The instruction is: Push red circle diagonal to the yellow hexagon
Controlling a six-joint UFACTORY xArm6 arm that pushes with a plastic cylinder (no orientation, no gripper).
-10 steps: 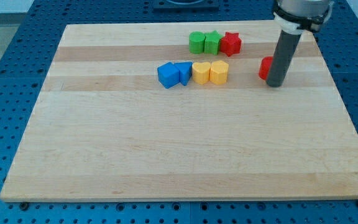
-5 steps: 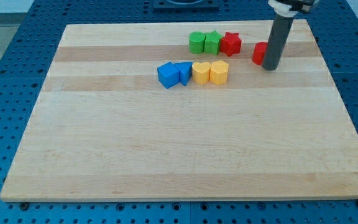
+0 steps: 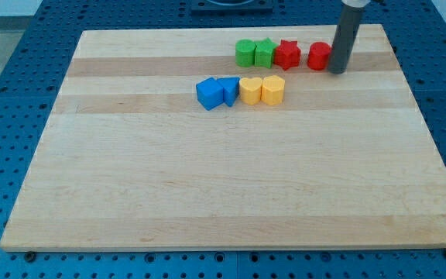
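Note:
The red circle (image 3: 318, 56) sits near the view's top right of the wooden board (image 3: 207, 178), just right of the red star (image 3: 287, 54). My tip (image 3: 337, 70) touches the red circle's right side, and the rod hides that edge. The yellow hexagon (image 3: 272, 90) lies below and to the left of the red circle, next to a yellow block (image 3: 251, 91). The red circle is up and to the right of the hexagon.
Two green blocks (image 3: 255, 53) stand left of the red star in one row. Two blue blocks (image 3: 217, 92) stand left of the yellow pair. The board's top edge is close behind the red circle.
My tip has pushed the red circle up and to the left, from beside the yellow row's level to the level of the red star's row.

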